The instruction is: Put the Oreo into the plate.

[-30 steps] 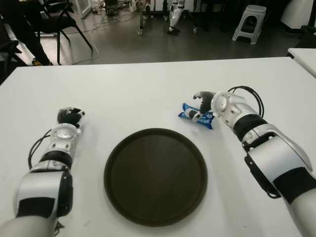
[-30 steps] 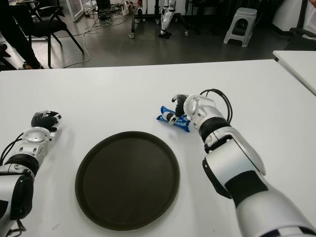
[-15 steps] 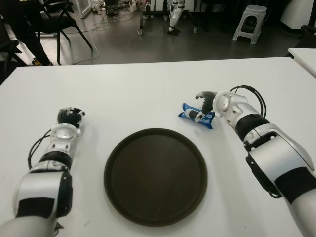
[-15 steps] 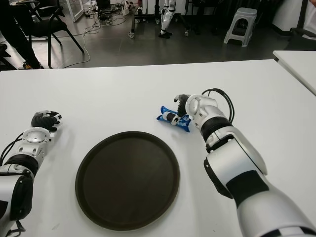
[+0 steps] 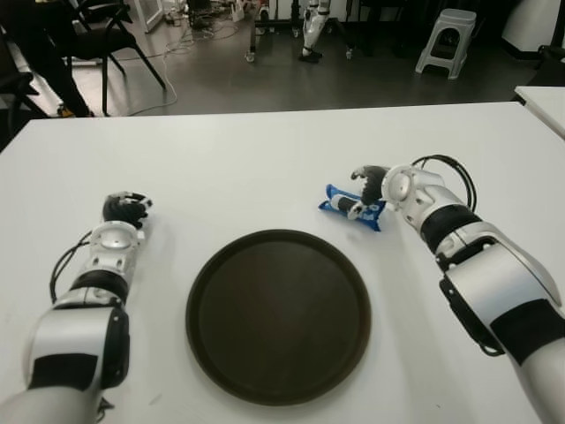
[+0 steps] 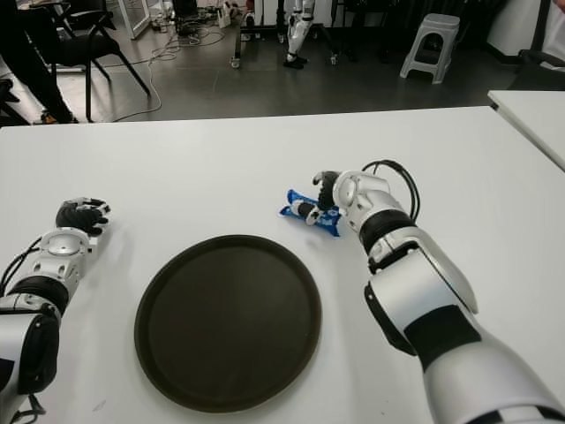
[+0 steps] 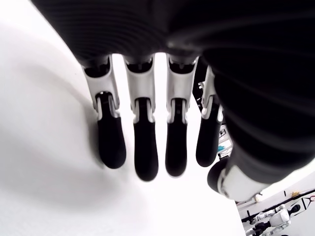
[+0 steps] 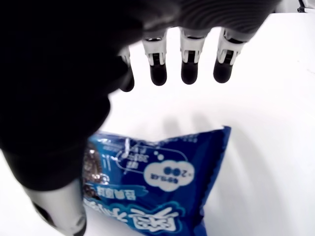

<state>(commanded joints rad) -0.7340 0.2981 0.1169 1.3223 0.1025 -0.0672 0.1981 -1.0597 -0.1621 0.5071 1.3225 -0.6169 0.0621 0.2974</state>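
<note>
The Oreo (image 5: 350, 206) is a blue packet lying on the white table (image 5: 256, 159), just beyond the right rim of the round dark plate (image 5: 278, 318). My right hand (image 5: 365, 185) hovers over the packet's right end. In the right wrist view its fingertips (image 8: 189, 73) stay spread and straight above the Oreo packet (image 8: 157, 191), and the thumb sits beside the packet without closing on it. My left hand (image 5: 124, 208) shows left of the plate, its fingers (image 7: 142, 152) relaxed and holding nothing.
Beyond the table's far edge the floor holds black chairs (image 5: 106, 35), a white stool (image 5: 446, 40) and cables. A second white table (image 5: 546, 102) stands at the far right. A person's legs (image 5: 40, 53) show at the upper left.
My right hand has barely moved over the packet. The Oreo, the plate and my left hand stay where they were.
</note>
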